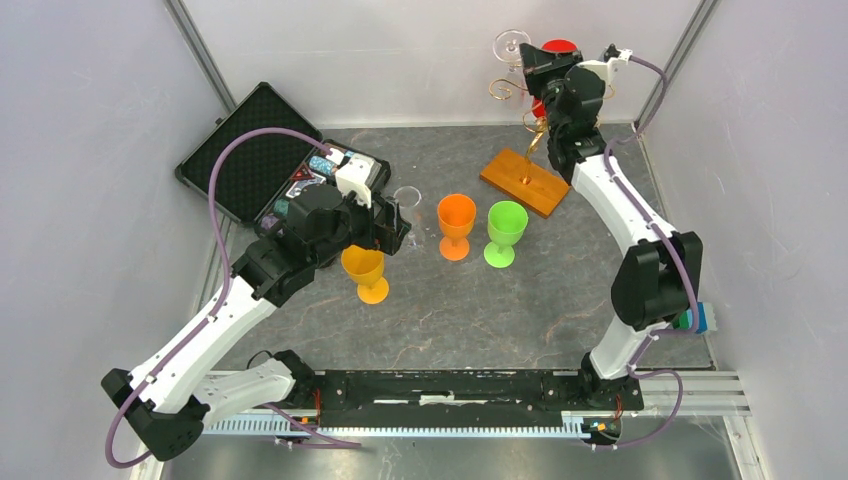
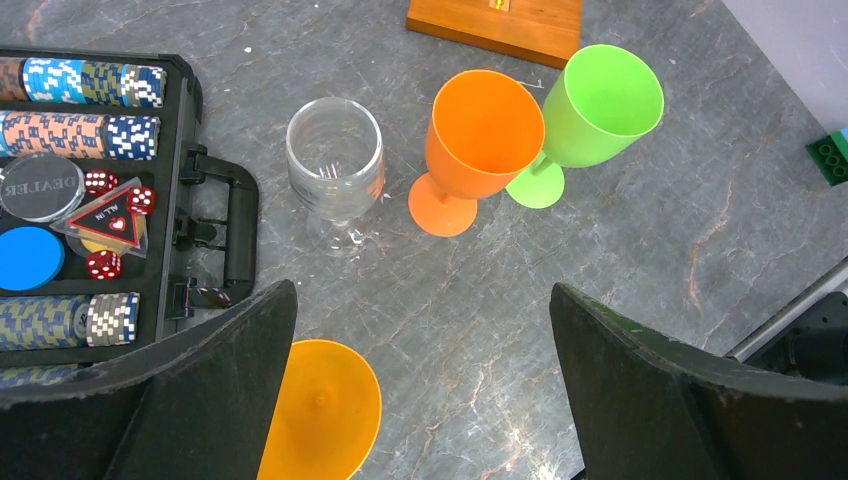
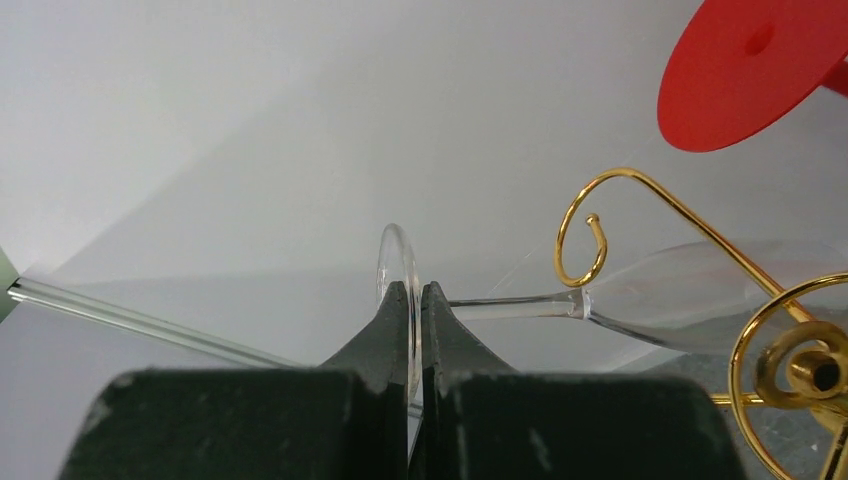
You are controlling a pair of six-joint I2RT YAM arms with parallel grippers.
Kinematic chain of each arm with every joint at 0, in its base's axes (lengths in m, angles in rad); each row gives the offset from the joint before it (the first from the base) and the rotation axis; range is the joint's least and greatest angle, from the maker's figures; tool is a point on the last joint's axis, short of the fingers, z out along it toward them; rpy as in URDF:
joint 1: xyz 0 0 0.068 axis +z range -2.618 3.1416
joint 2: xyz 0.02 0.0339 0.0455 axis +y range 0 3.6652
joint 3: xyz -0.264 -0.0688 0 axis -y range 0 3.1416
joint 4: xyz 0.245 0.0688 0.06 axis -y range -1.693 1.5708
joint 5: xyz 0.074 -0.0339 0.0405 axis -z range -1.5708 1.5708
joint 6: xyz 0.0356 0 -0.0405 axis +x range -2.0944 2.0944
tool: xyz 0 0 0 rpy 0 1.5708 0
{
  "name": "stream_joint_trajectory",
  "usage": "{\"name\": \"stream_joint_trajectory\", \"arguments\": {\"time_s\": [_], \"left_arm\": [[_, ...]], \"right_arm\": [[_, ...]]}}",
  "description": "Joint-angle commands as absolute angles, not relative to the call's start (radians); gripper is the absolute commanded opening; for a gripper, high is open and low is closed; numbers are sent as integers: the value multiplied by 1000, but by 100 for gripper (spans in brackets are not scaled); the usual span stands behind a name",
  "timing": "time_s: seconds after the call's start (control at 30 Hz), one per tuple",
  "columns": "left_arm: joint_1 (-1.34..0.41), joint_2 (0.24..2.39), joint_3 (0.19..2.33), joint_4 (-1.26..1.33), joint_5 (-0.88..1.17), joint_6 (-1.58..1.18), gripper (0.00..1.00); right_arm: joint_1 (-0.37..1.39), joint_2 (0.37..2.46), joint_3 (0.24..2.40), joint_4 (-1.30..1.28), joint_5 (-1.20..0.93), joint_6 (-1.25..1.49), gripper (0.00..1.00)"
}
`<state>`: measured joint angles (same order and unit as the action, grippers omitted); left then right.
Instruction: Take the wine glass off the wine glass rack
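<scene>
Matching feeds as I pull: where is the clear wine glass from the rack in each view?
Top external: wine glass at top edge, right of centre.
Left wrist: not in it.
Right wrist: centre, foot pinched by right fingers.
Shared landmark: rack, all three views.

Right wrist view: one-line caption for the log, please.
Right gripper shut on the foot of the clear wine glass, stem free of the gold wine glass rack.
</scene>
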<state>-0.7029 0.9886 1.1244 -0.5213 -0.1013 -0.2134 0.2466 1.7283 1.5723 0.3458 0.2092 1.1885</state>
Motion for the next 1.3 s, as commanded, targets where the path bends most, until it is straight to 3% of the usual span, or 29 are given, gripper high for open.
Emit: {"name": "stream_joint_trajectory", "arguments": {"time_s": [0.0,0.53,0.8,1.03,1.27], "left_arm": [[-701,969,1130,-483,-105,-225,100],[-701,962,1138,-476,-130,-242,100],[-701,941,1146,-408,-110,-240,100],[-701,867,1083,-65,67,-168,100],[-701,967,1198,54,112,-40,74]], "right_arm": [[252,1771,1616,450,129,1248,0],[295,1845,1783,433,-100,1341,0],[339,1694,1627,446,-174,1345,0],[379,1544,1487,460,-264,1368,0],[418,1391,1356,495,-335,1381,0]]}}
